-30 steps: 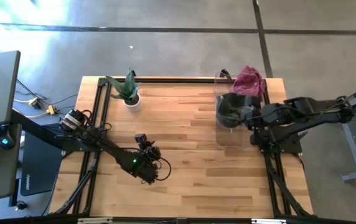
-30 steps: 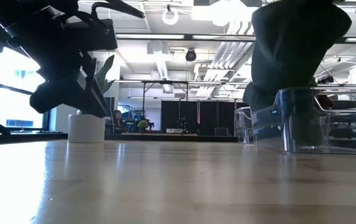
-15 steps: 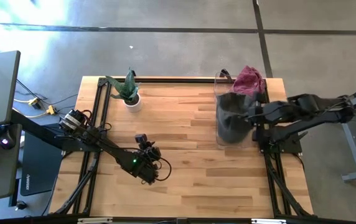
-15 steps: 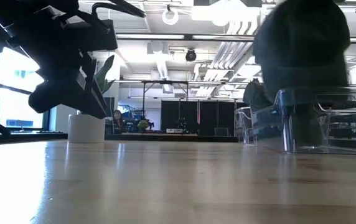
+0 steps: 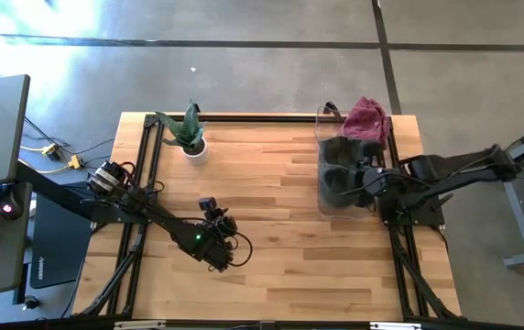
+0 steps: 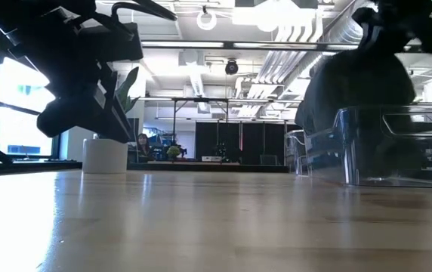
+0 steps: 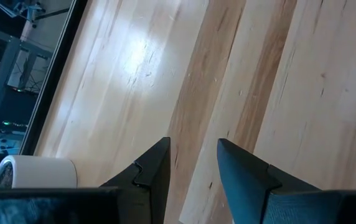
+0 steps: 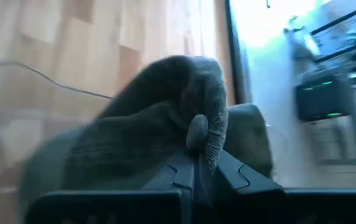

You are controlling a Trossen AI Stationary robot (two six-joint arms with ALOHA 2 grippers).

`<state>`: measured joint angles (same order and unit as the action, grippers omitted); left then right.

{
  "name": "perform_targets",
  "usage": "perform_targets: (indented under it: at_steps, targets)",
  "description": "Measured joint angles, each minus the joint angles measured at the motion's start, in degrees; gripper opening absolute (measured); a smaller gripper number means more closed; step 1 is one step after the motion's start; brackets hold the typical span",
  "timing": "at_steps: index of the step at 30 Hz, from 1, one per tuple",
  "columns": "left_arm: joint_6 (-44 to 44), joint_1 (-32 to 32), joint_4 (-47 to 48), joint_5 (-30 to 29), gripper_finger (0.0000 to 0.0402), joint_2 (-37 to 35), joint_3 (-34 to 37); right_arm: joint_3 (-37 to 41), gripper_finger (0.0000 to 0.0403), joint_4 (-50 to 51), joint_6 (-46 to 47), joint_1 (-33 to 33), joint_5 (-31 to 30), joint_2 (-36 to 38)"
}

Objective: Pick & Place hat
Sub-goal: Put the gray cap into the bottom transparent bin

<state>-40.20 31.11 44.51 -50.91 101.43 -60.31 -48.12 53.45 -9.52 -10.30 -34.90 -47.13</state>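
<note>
High view: the dark grey hat (image 5: 340,174) sits inside the clear plastic bin (image 5: 328,207) at about 3 o'clock on the table (image 5: 271,238), filling most of the bin's near half. The right gripper (image 5: 369,181) is at the hat's 3 o'clock edge, reaching in over the bin's rim, its arm stretching away toward 3 o'clock off the table. In the right wrist view the fingers (image 8: 228,173) are pressed together on a pinched fold of the hat's fabric (image 8: 203,124), so this gripper is closed on the hat. In the low view the hat (image 6: 359,91) bulges above the bin's transparent wall (image 6: 397,147), with the right gripper (image 6: 397,23) at the hat's top.

A maroon cloth (image 5: 366,118) lies at the bin's 12 o'clock end, by the table's far corner. A small potted plant (image 5: 189,136) stands at about 11 o'clock on the table. The left gripper (image 5: 218,257) waits at about 7 o'clock, well apart from the hat, above bare wood; the left wrist view shows its fingers (image 7: 243,174) apart with nothing between them.
</note>
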Motion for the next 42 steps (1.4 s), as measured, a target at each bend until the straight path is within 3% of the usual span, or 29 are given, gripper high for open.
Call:
perform_targets:
  at_steps: [4, 12, 18, 24, 27, 32, 35, 38, 42]
  targets:
    - [0.1, 0.0, 0.0, -0.2, 0.0127, 0.0, 0.0, 5.1, 0.0022, -4.6, -6.0, 2.0, -4.5, 0.0]
    - [2.0, 0.0, -1.7, 0.3, 0.0127, 0.0, 0.0, 9.6, 0.0043, -8.8, -5.9, 6.3, -9.5, 0.0]
    - [2.7, 0.0, -3.1, 0.7, 0.0127, 0.0, 0.0, 3.5, 0.0115, -6.6, 0.9, 12.2, -2.2, 0.0]
    - [2.7, 0.0, -3.1, 0.9, 0.0127, 0.0, 0.0, -5.1, 0.0165, -0.3, 16.4, 17.0, 0.0, 0.0]
    - [2.7, 0.0, -3.1, 0.9, 0.0127, 0.0, 0.0, -6.8, 0.0173, -0.6, 19.5, 17.4, 7.2, 0.1]
    - [2.7, 0.0, -3.6, 0.9, 0.0127, 0.0, 0.0, -2.6, 0.0149, -3.9, 18.2, 17.3, 25.9, -0.1]
    - [4.1, 0.0, -4.5, 0.9, 0.0127, 0.0, 0.0, 3.4, 0.0104, -7.8, 17.1, 17.6, 30.8, -0.2]
    - [4.4, 0.0, -4.6, 0.8, 0.0127, 0.0, 0.0, 9.8, 0.0052, -15.4, 16.7, 18.6, 30.0, -0.2]
    - [4.4, 0.0, -4.6, 0.8, 0.0127, 0.0, 0.0, 16.1, 0.0006, -23.9, 15.4, 20.4, 17.1, -0.2]
